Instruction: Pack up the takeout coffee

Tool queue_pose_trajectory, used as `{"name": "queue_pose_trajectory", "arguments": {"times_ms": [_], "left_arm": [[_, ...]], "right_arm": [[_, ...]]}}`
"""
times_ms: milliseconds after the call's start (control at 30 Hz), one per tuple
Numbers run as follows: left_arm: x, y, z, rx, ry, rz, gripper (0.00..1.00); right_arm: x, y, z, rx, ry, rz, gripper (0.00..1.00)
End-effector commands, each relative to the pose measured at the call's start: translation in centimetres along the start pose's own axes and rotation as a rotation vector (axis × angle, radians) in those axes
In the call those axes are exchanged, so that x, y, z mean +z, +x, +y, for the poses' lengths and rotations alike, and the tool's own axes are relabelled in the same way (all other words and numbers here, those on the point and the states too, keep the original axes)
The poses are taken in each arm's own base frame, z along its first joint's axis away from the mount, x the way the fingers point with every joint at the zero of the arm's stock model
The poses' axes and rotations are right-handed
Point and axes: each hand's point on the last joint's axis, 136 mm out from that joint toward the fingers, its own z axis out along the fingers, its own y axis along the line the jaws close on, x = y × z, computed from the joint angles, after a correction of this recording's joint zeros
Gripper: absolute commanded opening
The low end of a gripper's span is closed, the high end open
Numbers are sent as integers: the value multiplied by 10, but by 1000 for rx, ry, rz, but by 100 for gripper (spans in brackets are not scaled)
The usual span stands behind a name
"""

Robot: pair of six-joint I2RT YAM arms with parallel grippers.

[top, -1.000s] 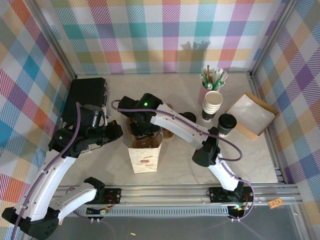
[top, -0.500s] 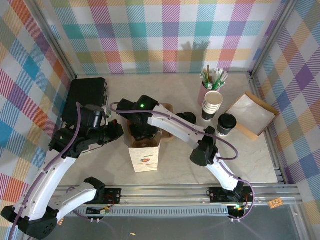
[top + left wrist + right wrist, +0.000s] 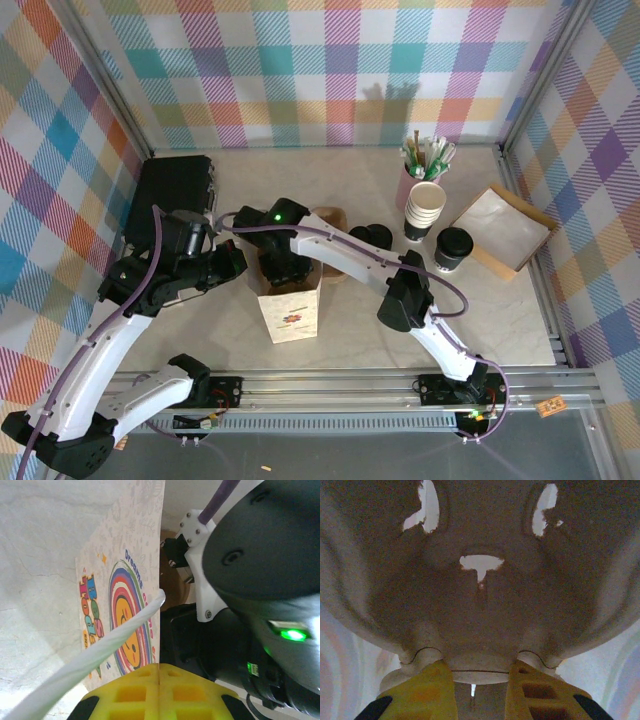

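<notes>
The takeout coffee [image 3: 452, 247], a whitish cup with a black lid, stands at the right of the table, apart from both arms. A printed paper bag [image 3: 293, 312] stands upright in the middle. My left gripper [image 3: 245, 268] is shut on the bag's left top edge; in the left wrist view its yellow fingers [image 3: 135, 692] pinch that thin edge next to the white handle [image 3: 110, 642]. My right gripper [image 3: 283, 268] reaches down into the bag's mouth. It is shut on the middle ridge of a brown pulp cup carrier [image 3: 480, 590], with the bag's walls around it.
A stack of lidless white cups [image 3: 424, 208] and a pink cup of straws [image 3: 425, 160] stand behind the coffee. Loose black lids [image 3: 370, 236] lie beside my right arm. A brown tray [image 3: 500, 232] sits far right, a black case [image 3: 175, 190] far left.
My right arm has moved a little lower into the bag's mouth. The left gripper keeps its hold on the bag's edge.
</notes>
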Motion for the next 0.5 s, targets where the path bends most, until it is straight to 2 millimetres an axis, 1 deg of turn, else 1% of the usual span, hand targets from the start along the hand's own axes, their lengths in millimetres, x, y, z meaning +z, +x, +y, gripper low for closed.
{"name": "queue_pose_trajectory", "arguments": {"times_ms": [0, 233, 467], "left_arm": [[-6, -2, -2, 2, 7, -25, 0], [-11, -2, 1, 11, -7, -29, 0], [-11, -1, 5, 23, -23, -33, 0]], "right_arm": [[11, 5, -1, 15, 0, 34, 0], [25, 13, -4, 23, 5, 83, 0], [39, 19, -3, 24, 18, 125, 0]]}}
